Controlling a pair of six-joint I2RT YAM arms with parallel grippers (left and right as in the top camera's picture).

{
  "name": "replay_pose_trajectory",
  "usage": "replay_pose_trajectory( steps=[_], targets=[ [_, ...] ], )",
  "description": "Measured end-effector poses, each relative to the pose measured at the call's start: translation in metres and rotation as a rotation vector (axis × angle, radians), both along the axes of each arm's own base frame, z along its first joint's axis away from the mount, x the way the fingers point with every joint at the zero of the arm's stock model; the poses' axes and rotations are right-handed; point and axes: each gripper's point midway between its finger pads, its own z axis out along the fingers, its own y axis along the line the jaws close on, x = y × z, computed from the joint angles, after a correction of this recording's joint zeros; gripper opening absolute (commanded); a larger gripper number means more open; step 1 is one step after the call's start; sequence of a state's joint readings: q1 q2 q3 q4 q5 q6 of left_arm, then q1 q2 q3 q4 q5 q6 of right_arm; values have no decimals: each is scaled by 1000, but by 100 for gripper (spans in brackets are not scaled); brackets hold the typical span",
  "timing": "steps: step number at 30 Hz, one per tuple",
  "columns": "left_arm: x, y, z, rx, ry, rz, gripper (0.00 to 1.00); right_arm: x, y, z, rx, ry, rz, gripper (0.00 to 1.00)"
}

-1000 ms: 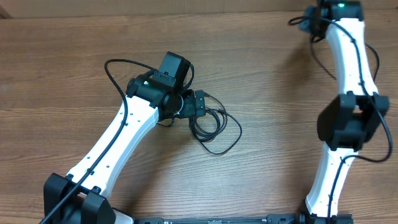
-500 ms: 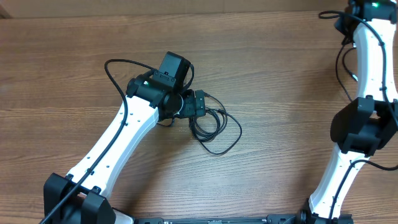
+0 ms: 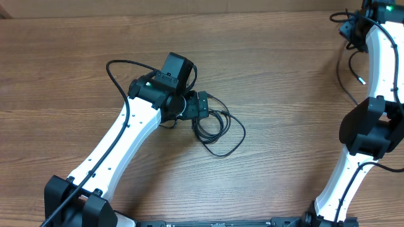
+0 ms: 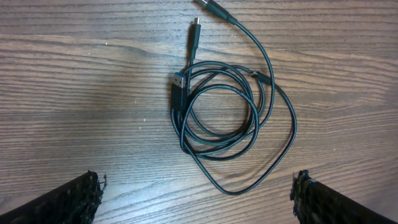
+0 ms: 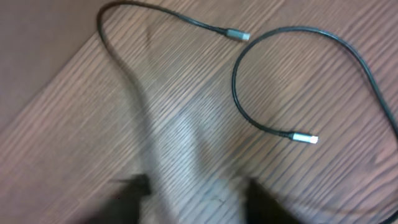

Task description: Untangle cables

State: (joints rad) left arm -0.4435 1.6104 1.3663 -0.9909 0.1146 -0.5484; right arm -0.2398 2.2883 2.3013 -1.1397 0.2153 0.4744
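Overhead view: L arm [image 3: 120,142], white w/ black joints, reaches from the near-left base toward table centre, wrist tipped down. That puts the L gripper [image 4: 199,202] directly over the coiled bundle of thin black cords w/ metal plug ends [image 4: 221,118]. Its jaws are spread wide w/ nothing between them. In the wrist view its black fingertips [image 4: 68,199] flank the bundle, clear of it. The bundle lies flat on the brown wood-grain tabletop [image 3: 284,126], loops overlapping, a blue-tipped plug [image 4: 179,81] at the coil's left and two plug ends poking out up top.

R arm [image 3: 379,57] is stretched to the far-right corner. R gripper [image 5: 199,196] is blurry, but the jaws look parted w/ a black cord between, holding nothing. Under it lie a loose curved black cord w/ silver tip [image 5: 234,78] and a second silver-tipped cord end [image 5: 238,35], apart from each other.

Step, prob.: some cord parked far right, main knot not yet undone. Next: L drops and pinches one free plug end w/o snagging neighbouring loops.
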Motion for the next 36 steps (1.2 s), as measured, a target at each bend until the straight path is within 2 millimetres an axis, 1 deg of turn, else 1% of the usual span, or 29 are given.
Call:
replay_pose_trajectory(
  steps=[3, 6, 8, 11, 15, 19, 20, 22, 25, 27, 29, 32, 35, 36],
  targets=[
    [0, 0, 0, 0, 0, 0, 99, 0, 1, -3, 4, 5, 9, 90],
    [0, 0, 0, 0, 0, 0, 100, 0, -1, -4, 7, 6, 6, 96],
    [0, 0, 0, 0, 0, 0, 100, -1, -5, -5, 11, 7, 0, 97],
    [0, 0, 0, 0, 0, 0, 99, -6, -17, -5, 15, 10, -23, 100],
    [0, 0, 0, 0, 0, 0, 99, -18, -43, -7, 19, 19, -76, 100],
    [0, 0, 0, 0, 0, 0, 100, -39, -82, -8, 24, 33, -155, 100],
    [0, 0, 0, 0, 0, 0, 100, -44, -89, -9, 26, 36, -169, 100],
    [0, 0, 0, 0, 0, 0, 100, -56, -108, -13, 31, 47, -212, 100],
    [0, 0, 0, 0, 0, 0, 100, -79, -133, -26, 47, 83, -271, 100],
    [0, 0, 0, 0, 0, 0, 100, -96, -145, -39, 64, 117, -307, 100],
    [0, 0, 0, 0, 0, 0, 100, -113, -155, -53, 82, 154, -340, 100],
    [0, 0, 0, 0, 0, 0, 100, -132, -163, -70, 105, 196, -374, 100],
    [0, 0, 0, 0, 0, 0, 99, -146, -167, -85, 124, 229, -396, 93],
    [0, 0, 0, 0, 0, 0, 99, -147, -167, -89, 132, 231, -399, 92]
  ],
)
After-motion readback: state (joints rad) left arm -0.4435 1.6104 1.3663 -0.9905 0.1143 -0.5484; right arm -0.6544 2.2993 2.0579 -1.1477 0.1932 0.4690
